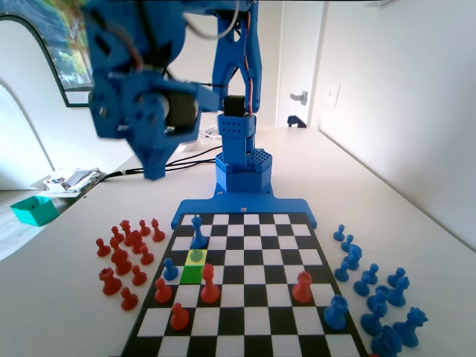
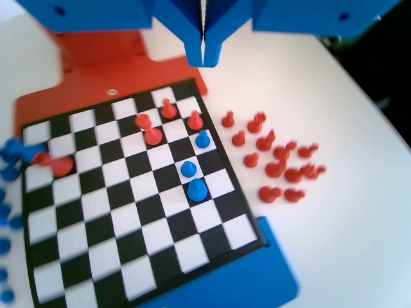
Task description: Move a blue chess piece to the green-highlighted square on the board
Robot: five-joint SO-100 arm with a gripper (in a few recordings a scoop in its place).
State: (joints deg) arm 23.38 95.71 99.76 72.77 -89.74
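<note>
**Pawn one square short, gripper high and empty**

The small round-headed blue pawn that looks greenish through the tint [image 1: 195,256] stands on the pale yellow-tinted square [image 1: 196,262] near the left edge of the flat black-and-white chequered chessboard [image 1: 253,297] in the fixed view. Directly in front of it, toward the camera, lies the bright green-highlighted square [image 1: 192,274] — bare, with nothing on it. So the pawn is on its start square and the goal is its immediate neighbour; the move looks not yet made.

The blue two-finger gripper [image 2: 203,54] hangs well above the board, its jaws pressed together with nothing between them. From the wrist view it sits beyond the board's red-side edge, probably held high so the camera can take in the whole position.

In the wrist view the same pawn [image 2: 188,169] stands between a plainly blue pawn [image 2: 203,138] and a taller slender blue piece [image 2: 197,189]. That crowding matters: a descent will likely need open jaws dropped straight over the pawn's head to avoid nudging either neighbour. A red pawn [image 1: 162,290] and a taller red piece [image 1: 210,284] flank the green square closely, so the set-down is tight too.

Captured red pieces [image 1: 125,256] and blue pieces [image 1: 375,294] lie on the white tabletop [image 1: 59,297] — clear of the work.
</note>
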